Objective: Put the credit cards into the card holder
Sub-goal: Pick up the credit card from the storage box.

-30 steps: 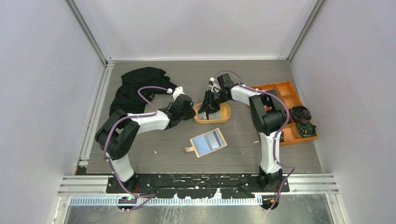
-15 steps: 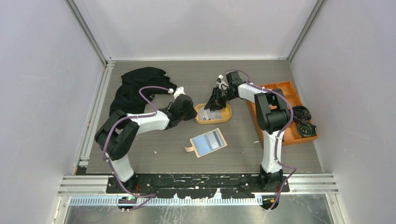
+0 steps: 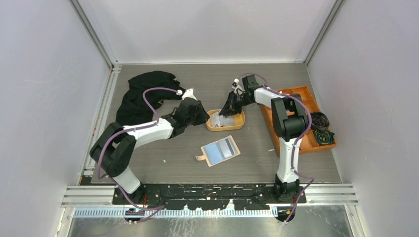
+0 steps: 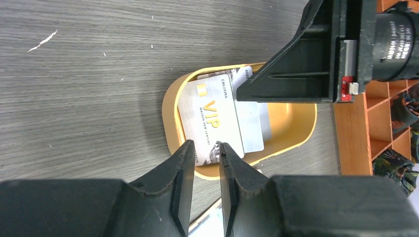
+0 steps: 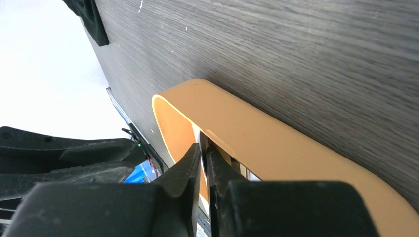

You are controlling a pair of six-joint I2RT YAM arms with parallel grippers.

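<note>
Left gripper (image 4: 205, 146): parted slightly, nothing seen held.
Right gripper (image 5: 203, 144): nearly closed; any hold could not be told.
Pale silver rectangular credit cards (image 4: 212, 111): stacked in orange oval plastic tray (image 4: 170, 106), just ahead of left gripper, beneath right.
Beige-pink leather-like card holder (image 3: 221, 150): laid open, apart from both.

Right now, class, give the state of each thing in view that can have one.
card holder: open, lying flat
orange oval tray: holding cards
credit cards: overlapping in the tray
left gripper: slightly open, empty, at the tray's rim
right gripper: jaws nearly together in the tray; grip unclear
black cloth: crumpled
</note>
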